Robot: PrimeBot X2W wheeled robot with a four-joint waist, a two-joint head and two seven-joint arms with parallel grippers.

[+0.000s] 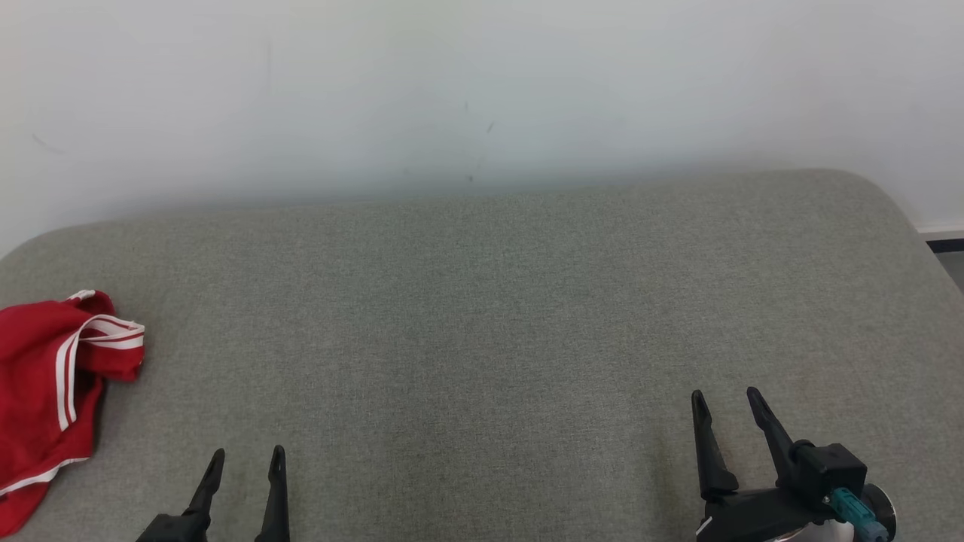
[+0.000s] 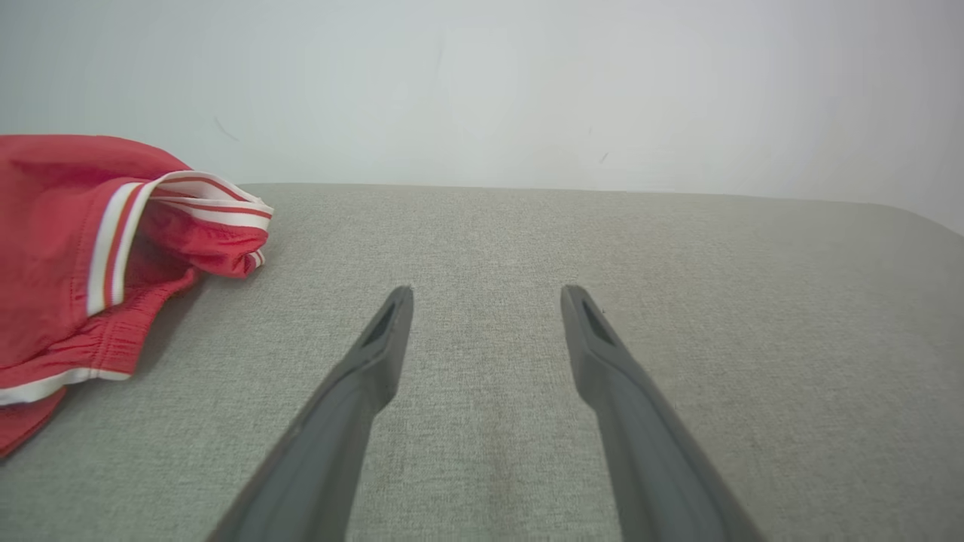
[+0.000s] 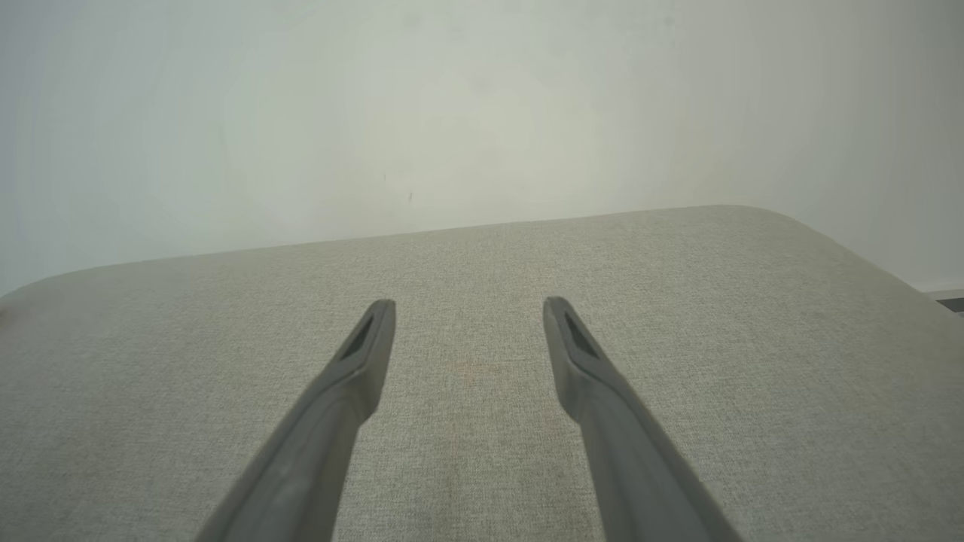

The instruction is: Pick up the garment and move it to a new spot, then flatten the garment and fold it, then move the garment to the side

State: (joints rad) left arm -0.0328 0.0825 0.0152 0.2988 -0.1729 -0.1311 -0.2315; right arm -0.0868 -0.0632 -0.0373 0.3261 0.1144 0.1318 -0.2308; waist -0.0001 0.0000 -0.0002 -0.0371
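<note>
The garment (image 1: 45,384) is red with white stripes and lies crumpled at the far left edge of the grey fabric surface (image 1: 482,316), partly cut off by the head view's edge. In the left wrist view the garment (image 2: 90,248) sits to the left of my fingers, apart from them. My left gripper (image 1: 248,458) stands open at the lower left, a little to the right of the garment, with nothing between its fingers. Far across at the lower right, my right gripper (image 1: 727,397) is open and empty too. Both grippers (image 2: 486,290) (image 3: 467,303) hover over bare fabric.
A pale wall (image 1: 482,90) rises directly behind the grey surface. The surface has rounded far corners, and its right edge (image 1: 930,248) drops off toward a strip of floor.
</note>
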